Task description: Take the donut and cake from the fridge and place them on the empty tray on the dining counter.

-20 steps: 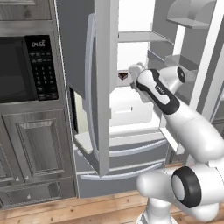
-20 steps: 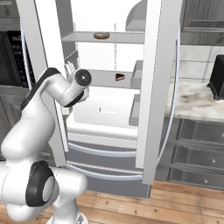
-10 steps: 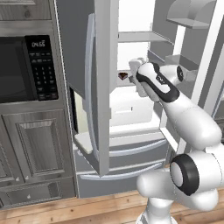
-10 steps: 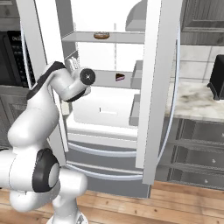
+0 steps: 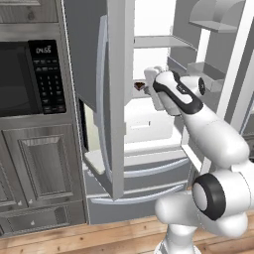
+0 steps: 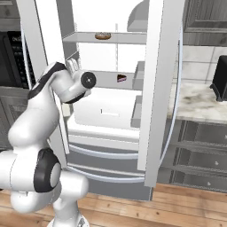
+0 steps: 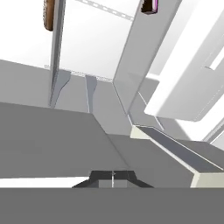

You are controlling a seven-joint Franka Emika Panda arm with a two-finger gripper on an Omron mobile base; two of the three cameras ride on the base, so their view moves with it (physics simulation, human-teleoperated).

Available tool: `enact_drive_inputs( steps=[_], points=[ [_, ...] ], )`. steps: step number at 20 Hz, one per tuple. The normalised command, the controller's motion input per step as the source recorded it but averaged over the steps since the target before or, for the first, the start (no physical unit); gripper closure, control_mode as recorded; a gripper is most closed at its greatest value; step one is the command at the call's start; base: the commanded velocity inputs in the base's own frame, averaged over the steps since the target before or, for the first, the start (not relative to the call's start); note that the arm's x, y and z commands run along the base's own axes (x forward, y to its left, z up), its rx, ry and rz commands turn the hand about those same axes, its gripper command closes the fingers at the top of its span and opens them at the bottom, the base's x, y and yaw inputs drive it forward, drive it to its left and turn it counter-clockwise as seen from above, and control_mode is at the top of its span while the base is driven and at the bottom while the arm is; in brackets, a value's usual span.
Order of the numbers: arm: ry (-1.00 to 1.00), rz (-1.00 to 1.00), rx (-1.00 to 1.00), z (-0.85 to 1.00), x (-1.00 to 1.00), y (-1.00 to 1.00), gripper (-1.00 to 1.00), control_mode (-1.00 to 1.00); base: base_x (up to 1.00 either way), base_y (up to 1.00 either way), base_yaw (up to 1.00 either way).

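We stand before the fridge, its French doors swung open and its white interior bare to us; the bottom drawers below stay shut. To the left of it sits the black-panelled built-in microwave above grey panelled cabinets, and to the right in the right base view a marble counter carries a dark appliance. A wooden floor runs along the bottom.

Our arm reaches up into the fridge, the hand level with the middle shelf. The gripper is clenched tight, its dark tips pressed together with nothing between them.

The donut lies on the upper shelf, higher than the hand and toward the far right of it. In the hand view it shows as a brown edge at the top left.

The cake rests on the middle shelf, well apart from the closed jaws, to their right. From the left base view we see it just left of the hand.
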Motion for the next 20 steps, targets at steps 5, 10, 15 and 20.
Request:
enact_drive_inputs(
  steps=[5, 10, 15, 20],
  points=[
    [-0.03, 0.04, 0.03, 0.12, 0.15, 0.06, 1.0, -1.0, 0.0, 0.0, 0.0],
    [-0.01, 0.01, 0.08, 0.16, 0.41, 0.0, 1.0, -1.0, 0.0, 0.0, 0.0],
    [0.0, 0.05, 0.05, 0.04, 0.39, 0.0, 1.0, -1.0, 0.0, 0.0, 0.0],
    [0.0, 0.12, 0.01, 0.0, 0.36, 0.0, 1.0, -1.0, 0.0, 0.0, 0.0]
  ],
)
